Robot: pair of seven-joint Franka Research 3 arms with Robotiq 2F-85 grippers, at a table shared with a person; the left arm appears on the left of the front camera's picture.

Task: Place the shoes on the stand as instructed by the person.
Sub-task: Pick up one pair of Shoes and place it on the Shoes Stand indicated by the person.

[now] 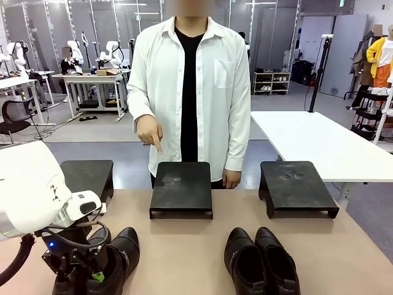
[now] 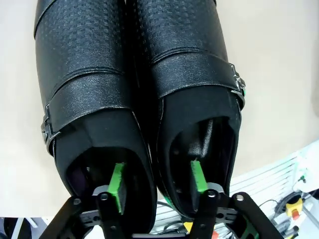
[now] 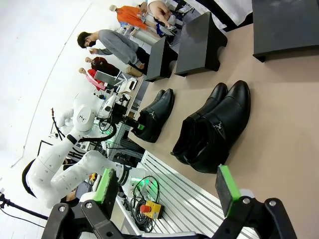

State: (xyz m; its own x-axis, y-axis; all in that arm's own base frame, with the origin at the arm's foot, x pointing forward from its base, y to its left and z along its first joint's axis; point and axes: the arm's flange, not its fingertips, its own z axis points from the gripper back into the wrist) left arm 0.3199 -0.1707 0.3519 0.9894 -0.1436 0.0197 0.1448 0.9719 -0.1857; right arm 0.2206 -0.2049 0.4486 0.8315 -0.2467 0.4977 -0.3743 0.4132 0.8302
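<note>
Left fingers (image 2: pixel 117 186) stand inside the boots (image 2: pixel 189 50), toes cropped.

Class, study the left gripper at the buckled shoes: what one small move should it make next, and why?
Probably close the fingers of the left gripper until they pinch the touching inner walls of the buckled shoes. One finger sits inside each shoe's opening, apparently short of those walls, so nothing looks gripped yet. The person's hand points toward the middle stand.

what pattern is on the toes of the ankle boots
Black ankle boots, toes with a fine dimpled grid texture; shows best in the left wrist view.
</note>
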